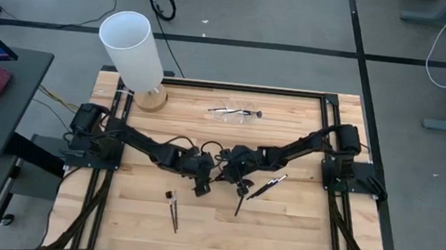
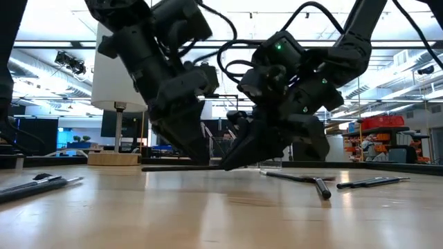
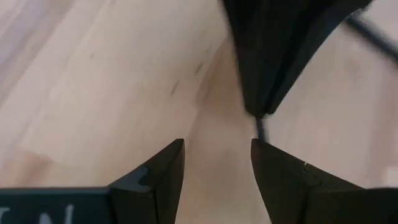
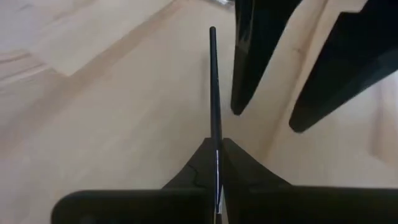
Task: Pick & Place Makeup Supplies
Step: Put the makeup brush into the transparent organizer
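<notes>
The makeup brushes are thin and dark. Two brushes lie near the table's near edge, one brush lies just near of the grippers, and a pair lies right of them. More brushes lie at the far side. Both grippers meet at mid-table. My right gripper is shut on one brush. My left gripper is open and faces it, its fingers standing beside that brush's free end without touching it. My right gripper pinches a brush handle between its two fingertips. The handle runs along the fingers and sticks out straight ahead of them, toward the left gripper. It stays low over the tabletop; whether its free end rests on the wood, I cannot tell.
A tall white cylinder on a wooden base stands at the far left corner. Black rails frame the wooden table. Bare wood shows at the near right and near left.
</notes>
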{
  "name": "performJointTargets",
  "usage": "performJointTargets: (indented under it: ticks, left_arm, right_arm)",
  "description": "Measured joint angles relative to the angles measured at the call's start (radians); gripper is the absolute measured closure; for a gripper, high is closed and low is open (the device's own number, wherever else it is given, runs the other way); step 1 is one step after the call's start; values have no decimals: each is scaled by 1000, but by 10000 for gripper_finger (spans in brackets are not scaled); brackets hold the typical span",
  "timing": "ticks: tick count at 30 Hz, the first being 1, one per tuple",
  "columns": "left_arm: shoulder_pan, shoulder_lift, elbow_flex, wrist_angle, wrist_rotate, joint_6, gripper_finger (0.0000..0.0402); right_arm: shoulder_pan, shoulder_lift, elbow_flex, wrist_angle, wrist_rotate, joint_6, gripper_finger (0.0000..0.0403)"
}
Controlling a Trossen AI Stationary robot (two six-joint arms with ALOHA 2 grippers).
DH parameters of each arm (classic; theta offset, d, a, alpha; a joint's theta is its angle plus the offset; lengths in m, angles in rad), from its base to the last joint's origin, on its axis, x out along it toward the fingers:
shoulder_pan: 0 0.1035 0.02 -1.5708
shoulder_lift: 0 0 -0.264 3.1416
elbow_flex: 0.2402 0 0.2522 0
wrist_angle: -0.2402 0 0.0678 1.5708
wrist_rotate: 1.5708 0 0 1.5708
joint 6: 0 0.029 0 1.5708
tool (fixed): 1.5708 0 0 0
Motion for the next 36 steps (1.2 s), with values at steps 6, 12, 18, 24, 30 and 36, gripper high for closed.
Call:
performJointTargets:
  ticks: [6,12,18,24,30,36]
  left_arm:
    - [22,25,1,15,34,16,213]
    - [20,28,1,45,8,45,213]
    - [22,28,1,81,5,45,214]
    - [20,28,1,84,53,44,214]
    - [22,28,1,82,42,45,214]
    - [27,28,1,71,40,51,214]
  right_arm:
    - [-3,-6,1,2,-1,-10,395]
    - [-2,-6,1,-18,0,0,395]
    - [-2,-6,1,-43,0,15,395]
    - [-1,-6,1,-27,39,14,395]
    - [-1,-7,2,-17,48,5,395]
    - [-1,-7,2,2,45,1,395]
